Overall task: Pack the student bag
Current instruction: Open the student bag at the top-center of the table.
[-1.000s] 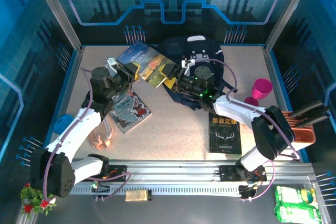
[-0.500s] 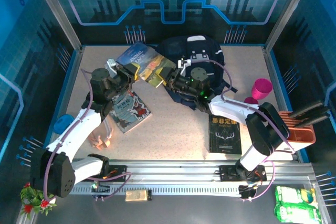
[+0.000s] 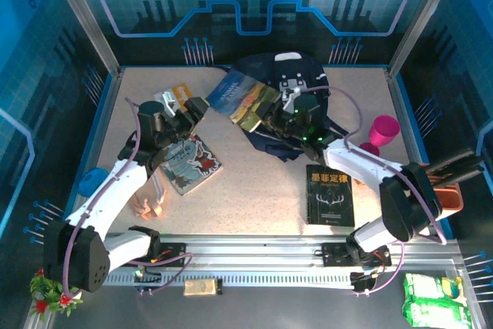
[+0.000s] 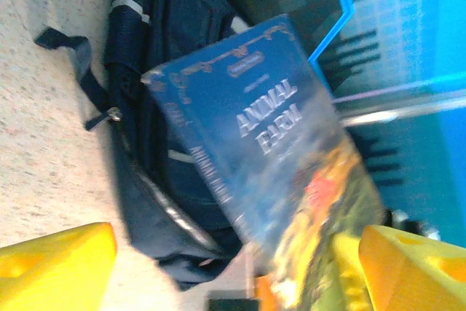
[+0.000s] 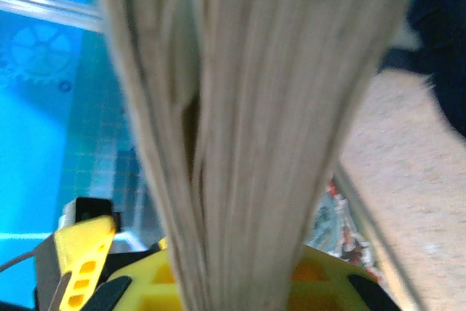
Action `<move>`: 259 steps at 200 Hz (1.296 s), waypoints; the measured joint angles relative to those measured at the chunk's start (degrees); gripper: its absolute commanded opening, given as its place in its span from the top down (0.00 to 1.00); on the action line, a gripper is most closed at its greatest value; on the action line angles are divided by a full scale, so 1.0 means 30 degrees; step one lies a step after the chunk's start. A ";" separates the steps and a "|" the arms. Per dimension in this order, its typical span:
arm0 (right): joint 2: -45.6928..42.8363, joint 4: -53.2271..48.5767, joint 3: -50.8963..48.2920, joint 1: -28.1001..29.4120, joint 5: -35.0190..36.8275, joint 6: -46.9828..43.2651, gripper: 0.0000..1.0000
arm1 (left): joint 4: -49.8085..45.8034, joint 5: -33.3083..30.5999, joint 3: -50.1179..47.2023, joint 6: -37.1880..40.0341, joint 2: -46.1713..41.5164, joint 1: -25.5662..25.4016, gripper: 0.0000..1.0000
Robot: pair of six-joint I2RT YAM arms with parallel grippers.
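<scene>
- Left gripper (image 3: 194, 107): jaws spread wide and gripping nothing. In the left wrist view its yellow fingertips (image 4: 54, 267) sit at the two bottom corners, well apart.
- Right gripper (image 3: 269, 119): clenched on the "Animal Farm" book (image 3: 245, 96), pinching it at the yellow-green end of the cover.
- The right wrist view is a blurred close-up of the book's page edges (image 5: 255, 129) standing up out of the yellow fingers (image 5: 76, 253).
- The book is tilted and off the table, with its blue end pointing toward the left gripper. The two are near each other but there is a gap between them.
- Student bag (image 3: 258, 67): dark navy, slumped on the far middle of the table (image 3: 254, 182) just in front of the back wall. The held book hangs over its left side and the right arm crosses its front.
- In the left wrist view the bag (image 4: 156, 27) lies directly behind the book, with a zip line and a black strap visible. I cannot tell whether the opening is wide enough for the book.
- An illustrated book (image 3: 191, 161) lies flat beside the left forearm.
- A black book with gold lettering (image 3: 330, 194) lies flat near the right arm.
- A pink cup (image 3: 383, 129) stands toward the right edge of the table, clear of both arms.
</scene>
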 measured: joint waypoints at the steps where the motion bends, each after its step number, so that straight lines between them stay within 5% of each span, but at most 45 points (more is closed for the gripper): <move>1: -0.0109 -0.0204 0.0000 -0.0117 0.0022 -0.0131 0.96 | -0.0109 0.0000 0.0066 0.0211 0.0051 -0.0044 0.08; 117: -0.5923 -1.0790 0.0102 -0.7766 0.1617 -0.7045 0.95 | -0.4109 -0.0874 0.9107 1.2699 1.0018 -0.6229 0.01; 164: -0.7308 -1.3340 0.0102 -0.9581 0.1923 -0.8677 0.95 | -0.8080 -0.1035 1.5198 1.9037 1.5686 -0.7570 0.14; 259: -0.8145 -1.4972 0.0102 -1.0761 0.0882 -0.9326 0.95 | -1.4994 -0.3577 2.5347 2.6571 2.3008 -0.7912 0.39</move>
